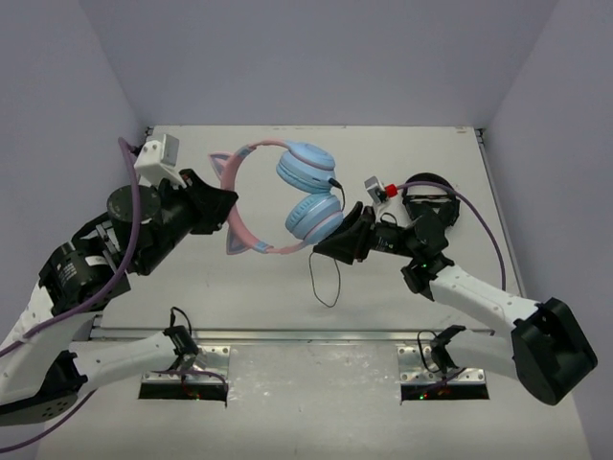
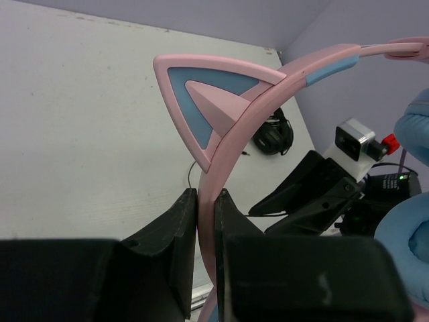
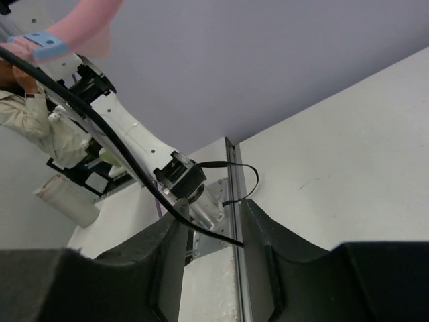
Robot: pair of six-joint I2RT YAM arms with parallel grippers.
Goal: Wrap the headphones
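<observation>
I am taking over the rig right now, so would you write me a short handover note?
Left gripper: shut on the pink headband of the headphones, holding them above the table.
Right gripper: open, with the black cable running between its fingers.
Done: headphones picked up.
Left: the cable hangs in a loose loop and is not wound yet; wrap it around the headphones.
The all-black headphones lie behind the right arm and are not part of the job.

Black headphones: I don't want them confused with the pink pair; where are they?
Top view: the black headphones lie on the right side of the table, partly hidden behind the right arm.
</observation>
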